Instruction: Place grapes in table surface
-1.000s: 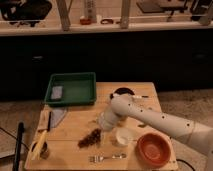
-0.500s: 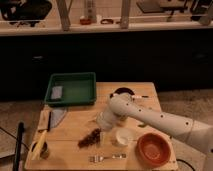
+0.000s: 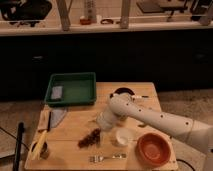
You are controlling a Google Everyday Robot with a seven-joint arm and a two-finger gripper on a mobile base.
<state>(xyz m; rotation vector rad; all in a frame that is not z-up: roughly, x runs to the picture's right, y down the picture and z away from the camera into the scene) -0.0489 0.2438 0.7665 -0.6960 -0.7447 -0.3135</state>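
A small bunch of dark reddish-purple grapes [image 3: 90,137] lies on the light wooden table surface [image 3: 75,125], left of centre toward the front. My gripper [image 3: 101,121], at the end of the white arm [image 3: 150,120] that reaches in from the right, hangs just above and to the right of the grapes. It is open and holds nothing. The grapes rest on the wood, apart from the fingers.
A green tray [image 3: 72,89] with a small grey item sits at the back left. An orange bowl [image 3: 152,148] stands front right, a white cup [image 3: 120,136] beside it, and a fork [image 3: 107,157] near the front edge. A yellow-handled tool [image 3: 39,145] lies front left.
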